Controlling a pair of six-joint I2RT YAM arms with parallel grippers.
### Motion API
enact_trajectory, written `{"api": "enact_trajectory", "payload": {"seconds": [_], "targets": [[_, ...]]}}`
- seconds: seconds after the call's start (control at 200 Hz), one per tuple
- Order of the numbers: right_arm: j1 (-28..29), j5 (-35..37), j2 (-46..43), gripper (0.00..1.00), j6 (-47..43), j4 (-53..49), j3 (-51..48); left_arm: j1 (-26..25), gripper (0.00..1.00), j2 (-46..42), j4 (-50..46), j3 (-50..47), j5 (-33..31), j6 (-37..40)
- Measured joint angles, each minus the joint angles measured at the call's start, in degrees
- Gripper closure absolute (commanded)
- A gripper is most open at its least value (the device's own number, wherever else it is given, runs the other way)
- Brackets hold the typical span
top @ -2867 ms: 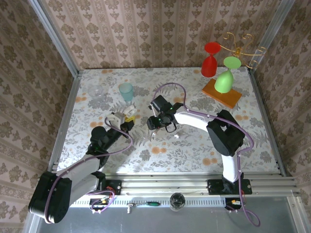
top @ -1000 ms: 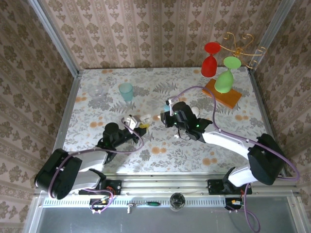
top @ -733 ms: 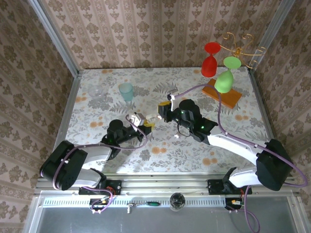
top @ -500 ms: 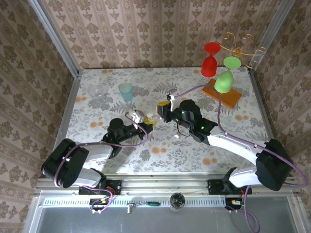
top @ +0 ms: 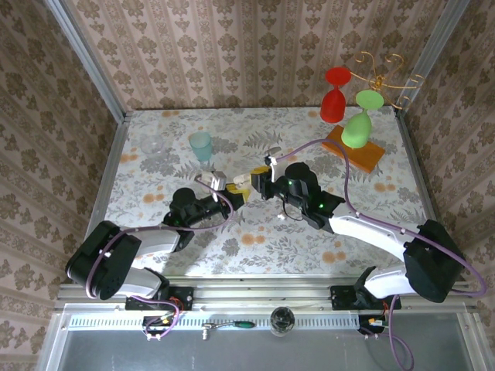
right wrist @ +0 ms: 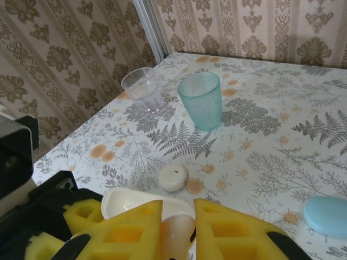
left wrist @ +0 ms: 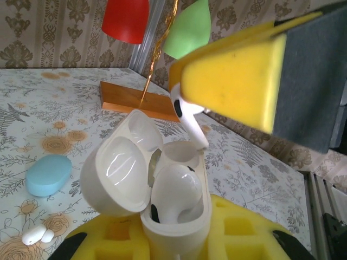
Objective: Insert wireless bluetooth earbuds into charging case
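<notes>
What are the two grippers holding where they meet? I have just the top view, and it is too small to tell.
Observer: In the left wrist view, the left gripper grips an open white case, with its lid tipped back.
Operator: Anything in it?
Observer: One earbud sits inside. The slot beside it is empty.
Operator: And the right gripper?
Observer: The right gripper pinches a second earbud, stem pointing down just over that slot, not yet seated.
</notes>
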Motion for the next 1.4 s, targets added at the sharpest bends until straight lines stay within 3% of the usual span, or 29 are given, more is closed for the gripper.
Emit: {"api": "enact_trajectory", "payload": {"seconds": [0.605, 0.765, 1.14, 1.22, 1.4], "targets": [[0.00, -0.44, -0.02, 0.78, -1.31, 0.61, -0.28, 0.02, 1.00, -2.58, -0.26, 0.11, -0.70, -2.12], [-0.17, -2.03, -0.22, 0.69, -1.75, -0.17, -0.28, 0.04, 1.00, -2.89, -0.94, 0.11, -2.21, -1.75], [-0.37, -4.61, -5.11, 0.38, 0.87, -3.19, -0.28, 0.85, 1.00, -1.90, -0.22, 0.22, -2.51, 3.41], [-1.07, -4.70, -6.80, 0.38, 2.14, -3.19, -0.28, 1.31, 1.00, -1.90, -0.15, 0.20, -1.95, 4.94], [-5.95, -5.18, -8.31, 0.54, 7.48, -5.44, -0.28, 1.64, 1.00, -1.90, 1.05, -0.33, 1.88, 9.92]]}}
